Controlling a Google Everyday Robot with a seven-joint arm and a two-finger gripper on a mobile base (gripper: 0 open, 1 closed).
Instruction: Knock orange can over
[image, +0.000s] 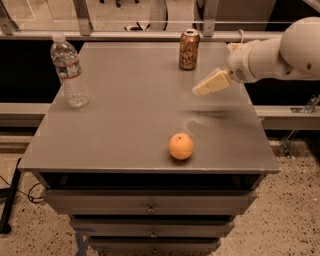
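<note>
Across the grey worktop (125, 130), toward its far edge, the orange can (189, 49) stands upright with its long axis vertical. From the view's right side the white arm (280, 52) reaches in, and its gripper (199, 90) hovers above the worktop, near the can but not touching it. The jaws are wide open, though from this view they look like 1 tapered wedge. From that tip the can lies farther back and slightly toward the view's left, so a push that way, high on the can, should topple it.
</note>
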